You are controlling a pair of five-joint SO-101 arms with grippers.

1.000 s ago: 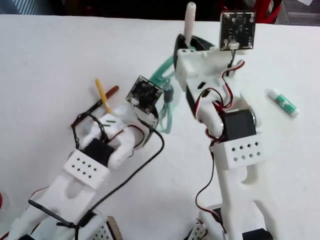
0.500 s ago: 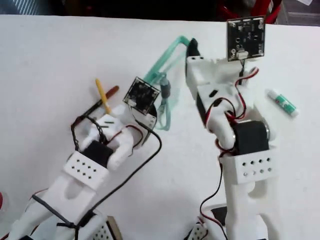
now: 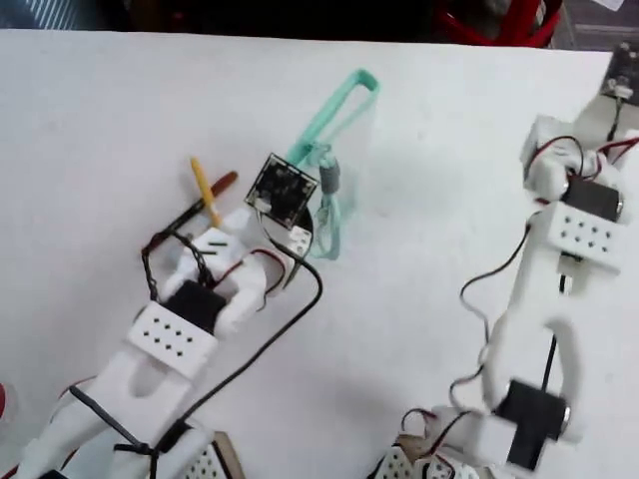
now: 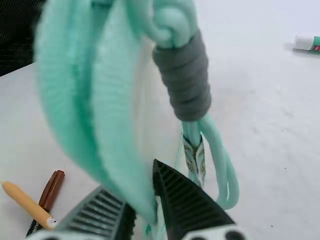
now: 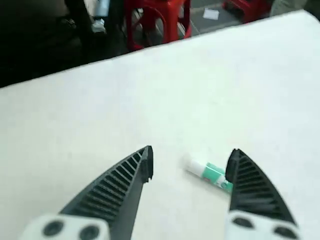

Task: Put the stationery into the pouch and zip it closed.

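On a white desk, the mint-edged clear pouch is pinched by its rim in the left end effector, near some pens; the right end effector is held open above a glue stick.

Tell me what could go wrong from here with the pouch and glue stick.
The left hand pinches the pouch by just its teal edge, so it could slip free. The glue stick lies off centre in front of the open right hand; closing might roll it away.
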